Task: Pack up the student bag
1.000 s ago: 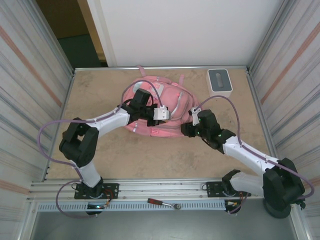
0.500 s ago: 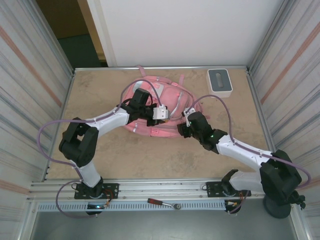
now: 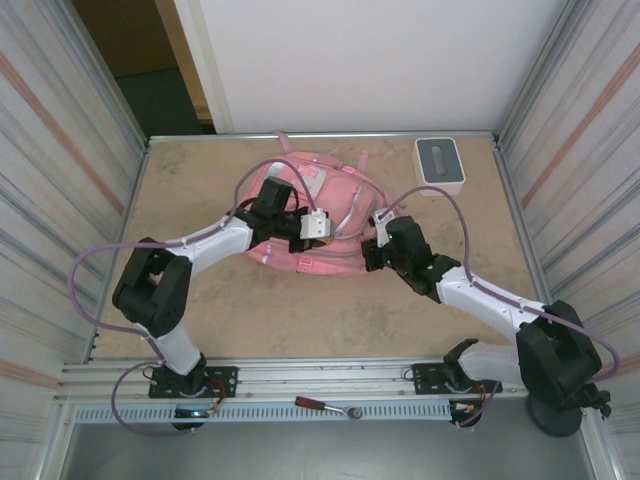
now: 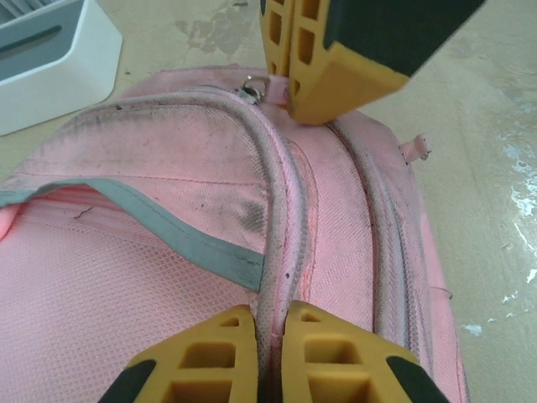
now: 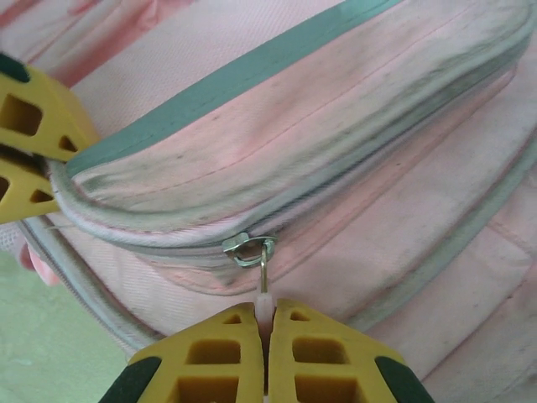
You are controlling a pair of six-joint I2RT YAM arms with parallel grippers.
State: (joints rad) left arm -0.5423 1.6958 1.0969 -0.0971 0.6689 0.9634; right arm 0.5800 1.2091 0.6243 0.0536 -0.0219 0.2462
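Observation:
The pink student bag [image 3: 340,195] lies flat in the middle of the table. My left gripper [image 4: 268,323] is shut on the grey-pink zipper seam [image 4: 277,227] of a front pocket. In the top view that gripper [image 3: 305,240] sits on the bag's near left part. My right gripper [image 5: 268,315] is shut on the small white pull tab [image 5: 265,300] hanging from the metal zipper slider [image 5: 248,248]. It meets the bag's near right edge [image 3: 366,252]. The right fingers [image 4: 336,75] show at the far end of the seam in the left wrist view.
A small white box with a grey top [image 3: 439,165] stands at the back right, close to the bag [image 4: 50,67]. Striped curtains close both sides. A red-handled tool [image 3: 325,406] lies on the front rail. Bare table [image 3: 220,320] spreads in front of the bag.
My right gripper has moved in toward the bag and shut on the zipper pull. The left gripper stays shut on the seam; its arm shifted slightly.

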